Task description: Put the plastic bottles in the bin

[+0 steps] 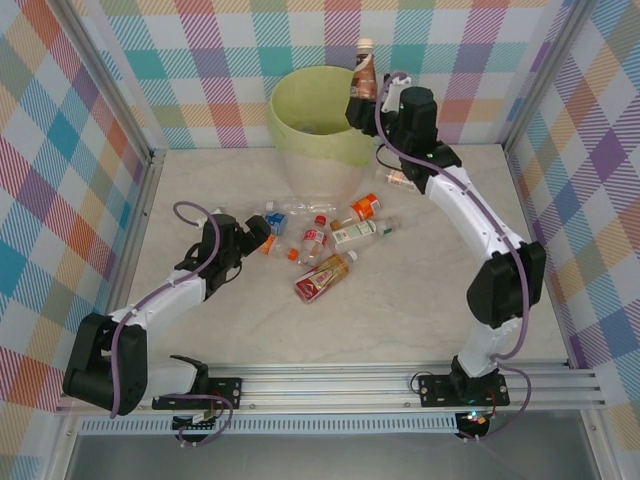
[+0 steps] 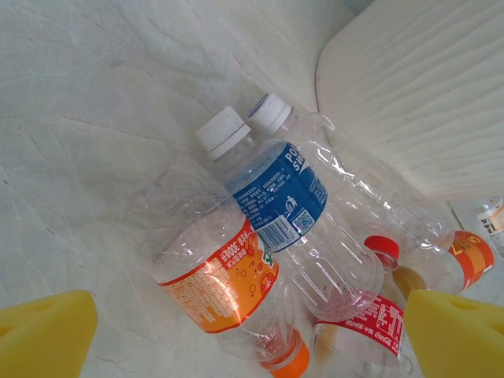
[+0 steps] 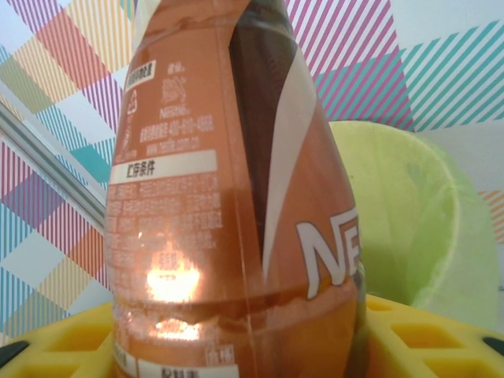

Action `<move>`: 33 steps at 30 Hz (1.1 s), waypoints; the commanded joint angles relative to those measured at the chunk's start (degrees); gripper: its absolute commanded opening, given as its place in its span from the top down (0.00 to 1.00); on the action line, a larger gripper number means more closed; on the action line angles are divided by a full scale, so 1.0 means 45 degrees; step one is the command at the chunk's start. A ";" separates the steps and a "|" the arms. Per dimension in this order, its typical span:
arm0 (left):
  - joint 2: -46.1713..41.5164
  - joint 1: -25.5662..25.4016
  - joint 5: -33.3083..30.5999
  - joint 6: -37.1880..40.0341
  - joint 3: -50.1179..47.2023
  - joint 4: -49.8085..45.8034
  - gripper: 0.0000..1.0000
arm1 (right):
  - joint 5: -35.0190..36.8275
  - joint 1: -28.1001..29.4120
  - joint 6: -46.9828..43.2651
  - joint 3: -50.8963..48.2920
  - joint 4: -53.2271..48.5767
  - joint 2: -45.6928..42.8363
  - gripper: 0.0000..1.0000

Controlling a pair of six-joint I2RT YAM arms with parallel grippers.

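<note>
Clamping the brown bottle [image 1: 363,68] upright in the right gripper [image 1: 363,102] at the right rim of the bin [image 1: 300,150], best nudged further over the opening before release, with the left gripper [image 1: 258,240] gaping beside the loose bottles [image 1: 322,240] on the counter [image 1: 420,300]

Bin [image 1: 322,165] cream w/ yellow-green liner; brown-orange bottle [image 3: 228,197] w/ white swoosh & lettering. Clear plastic: orange-label bottle [image 2: 216,283], blue-label bottle [image 2: 276,197], red-label bottle [image 2: 366,327]. Finger pads [image 2: 43,335] yellow. Walls [image 1: 60,150] pastel plaid, table [image 1: 400,310] pale marble
</note>
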 commanded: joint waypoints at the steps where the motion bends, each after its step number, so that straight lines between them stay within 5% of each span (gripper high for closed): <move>1: 0.0142 0.0078 -0.0124 -0.0266 0.0290 0.0154 0.00 | -0.0487 -0.0206 0.0336 0.0997 0.0131 0.1108 0.44; 23: -0.0544 0.0248 -0.0681 -0.0248 -0.0505 0.0343 0.00 | -0.1666 -0.0406 0.0003 0.2462 -0.1962 0.1493 0.23; 33: 0.0162 0.0377 -0.0065 -0.0236 0.0435 -0.0838 0.00 | -0.2443 -0.0406 -0.0066 -0.0595 -0.1561 -0.1299 0.18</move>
